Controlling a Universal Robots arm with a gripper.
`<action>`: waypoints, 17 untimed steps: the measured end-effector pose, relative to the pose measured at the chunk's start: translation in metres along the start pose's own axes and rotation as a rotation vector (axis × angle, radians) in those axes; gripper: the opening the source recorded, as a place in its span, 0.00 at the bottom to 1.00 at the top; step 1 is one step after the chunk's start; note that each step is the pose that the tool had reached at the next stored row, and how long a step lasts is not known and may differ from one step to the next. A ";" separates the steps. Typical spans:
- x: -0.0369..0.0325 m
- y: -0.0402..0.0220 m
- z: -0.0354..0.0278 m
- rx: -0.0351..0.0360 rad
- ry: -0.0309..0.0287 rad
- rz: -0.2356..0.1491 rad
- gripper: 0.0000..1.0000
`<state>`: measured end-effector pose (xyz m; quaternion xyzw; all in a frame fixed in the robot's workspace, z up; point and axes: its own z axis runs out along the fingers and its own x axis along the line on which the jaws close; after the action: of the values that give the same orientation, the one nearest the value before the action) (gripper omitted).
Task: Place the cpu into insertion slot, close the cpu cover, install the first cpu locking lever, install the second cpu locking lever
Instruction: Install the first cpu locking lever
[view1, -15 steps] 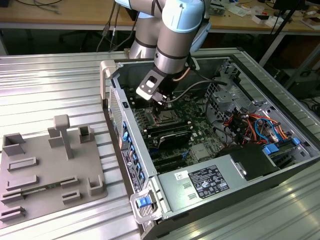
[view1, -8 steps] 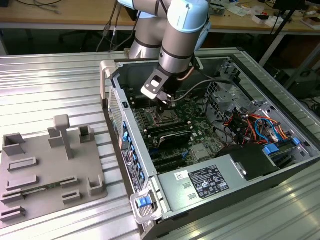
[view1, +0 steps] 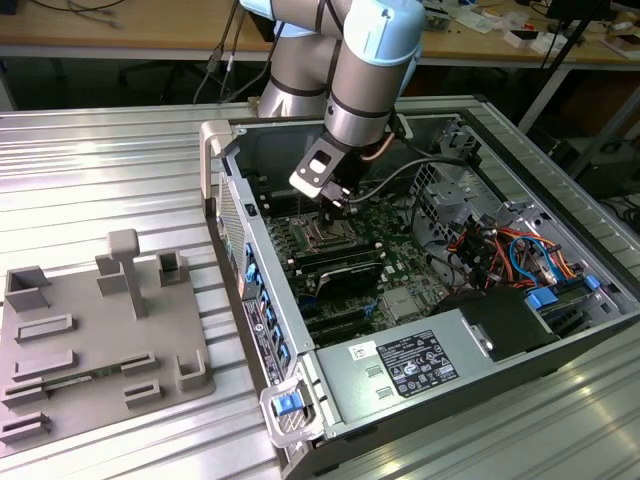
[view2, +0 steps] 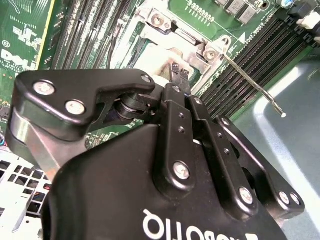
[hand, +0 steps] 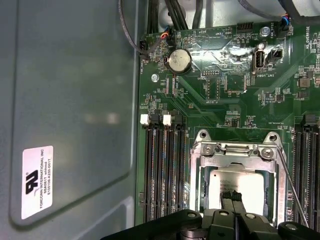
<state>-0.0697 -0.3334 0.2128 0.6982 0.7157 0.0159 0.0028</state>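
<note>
Inside the open computer case, my gripper (view1: 338, 207) hangs just above the insertion slot (view1: 325, 237) on the green motherboard (hand: 225, 100). The cpu (hand: 247, 181), its pale metal top showing, lies flat in the slot. The silver cpu cover (hand: 235, 150) looks folded down around it. My gripper (hand: 231, 196) is shut, its black fingertips (view2: 174, 70) together over the middle of the cpu (view2: 147, 62); whether they touch it I cannot tell. A thin locking lever (view2: 250, 80) stands raised beside the socket, also visible in the first wrist view (hand: 292, 192).
Long black memory slots (hand: 162, 170) flank the socket. A coin battery (hand: 178, 61) sits farther along the board. Cables and drive bays (view1: 520, 250) crowd the case's right in the exterior view. A grey fixture tray (view1: 90, 340) lies on the table at that view's left.
</note>
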 end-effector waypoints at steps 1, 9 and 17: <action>0.0000 0.0002 0.0000 0.0000 0.0000 0.000 0.11; 0.0000 0.0005 0.0000 -0.0001 0.0001 0.000 0.11; 0.0002 0.0007 -0.0097 -0.0001 0.0001 0.000 0.11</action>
<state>-0.0693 -0.3334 0.2225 0.6982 0.7158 0.0160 0.0027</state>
